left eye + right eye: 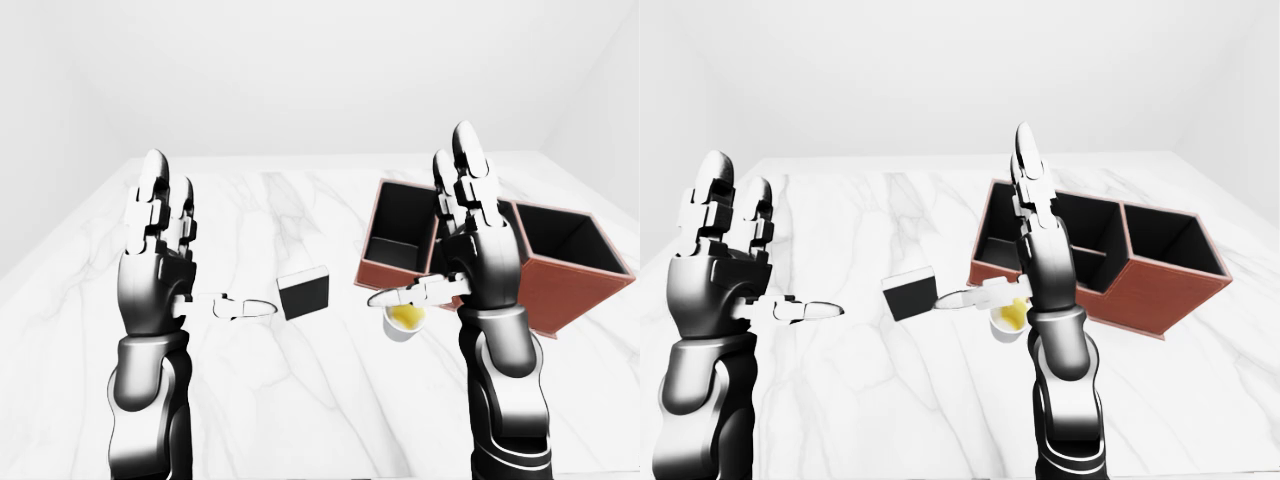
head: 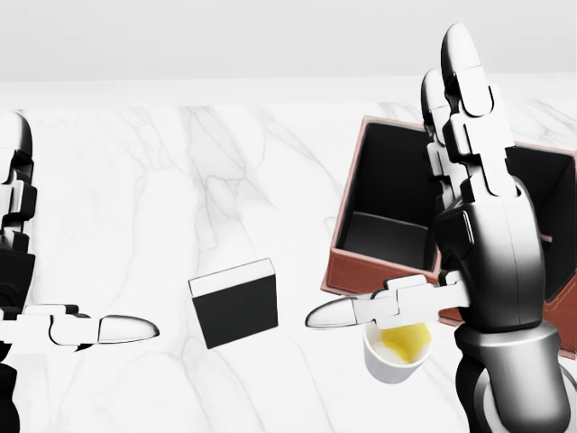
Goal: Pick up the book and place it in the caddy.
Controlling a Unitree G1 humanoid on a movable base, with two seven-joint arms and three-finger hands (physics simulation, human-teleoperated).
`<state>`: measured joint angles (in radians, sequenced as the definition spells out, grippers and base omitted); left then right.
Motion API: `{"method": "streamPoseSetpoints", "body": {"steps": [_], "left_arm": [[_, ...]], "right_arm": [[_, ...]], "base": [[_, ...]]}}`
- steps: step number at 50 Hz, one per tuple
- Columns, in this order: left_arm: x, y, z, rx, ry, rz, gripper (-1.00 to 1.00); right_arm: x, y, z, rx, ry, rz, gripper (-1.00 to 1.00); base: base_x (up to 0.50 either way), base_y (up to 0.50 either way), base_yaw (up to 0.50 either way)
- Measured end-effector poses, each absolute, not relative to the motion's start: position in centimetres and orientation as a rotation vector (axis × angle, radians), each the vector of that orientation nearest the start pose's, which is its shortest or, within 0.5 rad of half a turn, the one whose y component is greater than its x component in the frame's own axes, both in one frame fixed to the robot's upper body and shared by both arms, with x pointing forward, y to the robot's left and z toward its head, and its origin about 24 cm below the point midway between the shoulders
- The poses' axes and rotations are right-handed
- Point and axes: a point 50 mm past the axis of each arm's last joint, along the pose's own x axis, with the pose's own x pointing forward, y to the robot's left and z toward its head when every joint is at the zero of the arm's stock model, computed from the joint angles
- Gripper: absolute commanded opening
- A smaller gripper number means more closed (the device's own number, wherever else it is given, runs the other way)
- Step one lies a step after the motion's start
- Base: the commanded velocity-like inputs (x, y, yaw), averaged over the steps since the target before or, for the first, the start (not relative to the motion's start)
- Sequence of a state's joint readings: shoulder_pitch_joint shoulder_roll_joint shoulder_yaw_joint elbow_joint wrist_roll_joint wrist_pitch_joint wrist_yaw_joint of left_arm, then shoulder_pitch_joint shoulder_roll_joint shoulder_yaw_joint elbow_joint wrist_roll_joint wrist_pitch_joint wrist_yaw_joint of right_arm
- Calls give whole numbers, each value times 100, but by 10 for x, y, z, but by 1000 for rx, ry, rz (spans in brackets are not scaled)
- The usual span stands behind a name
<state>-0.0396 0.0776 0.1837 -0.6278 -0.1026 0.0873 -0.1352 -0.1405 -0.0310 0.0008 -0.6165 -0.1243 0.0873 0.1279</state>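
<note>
The book (image 2: 234,304), black with a white page edge, stands upright on the white marble table (image 2: 135,198), at the lower middle of the head view. To its right stands the reddish-brown caddy (image 2: 374,273) with black compartments. My left hand (image 1: 205,240) is held up, open and empty, its thumb pointing at the book from the left without touching it. Raised between the book and the caddy, my right hand (image 1: 418,217) is open too, with fingers upright. Its arm hides part of the caddy.
A white cup (image 2: 397,350) with yellow contents stands just below my right thumb, next to the caddy's near-left corner. The table's near edge (image 1: 330,468) runs along the bottom of the left-eye view. Plain white walls lie beyond.
</note>
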Motion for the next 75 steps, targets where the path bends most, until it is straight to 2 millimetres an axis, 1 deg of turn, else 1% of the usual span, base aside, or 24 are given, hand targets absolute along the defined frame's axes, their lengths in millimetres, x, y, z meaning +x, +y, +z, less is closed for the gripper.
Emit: {"method": "streamPoseSetpoints", "body": {"steps": [18, 25, 30, 38, 54, 63, 75], "left_arm": [[220, 183, 184, 57, -579, -19, 100], [220, 184, 184, 54, -580, -17, 100], [218, 186, 185, 53, -585, -14, 100], [216, 190, 185, 50, -589, -6, 100], [207, 203, 181, 30, -574, 14, 100], [201, 208, 178, 18, -563, 26, 100], [193, 214, 173, 7, -548, 39, 100]], "right_arm": [[230, -135, 198, -193, -646, 125, 100], [236, -130, 197, -257, -632, 152, 100], [248, -123, 192, -347, -595, 186, 100], [272, -108, 179, -520, -499, 257, 100], [321, -68, 140, -955, -253, 373, 100], [338, -51, 118, -1180, -184, 422, 100], [357, -26, 103, -1368, -176, 488, 100]], "base": [[1, 0, 0], [0, 0, 0], [0, 0, 0], [0, 0, 0], [0, 0, 0], [0, 0, 0], [0, 0, 0]]}}
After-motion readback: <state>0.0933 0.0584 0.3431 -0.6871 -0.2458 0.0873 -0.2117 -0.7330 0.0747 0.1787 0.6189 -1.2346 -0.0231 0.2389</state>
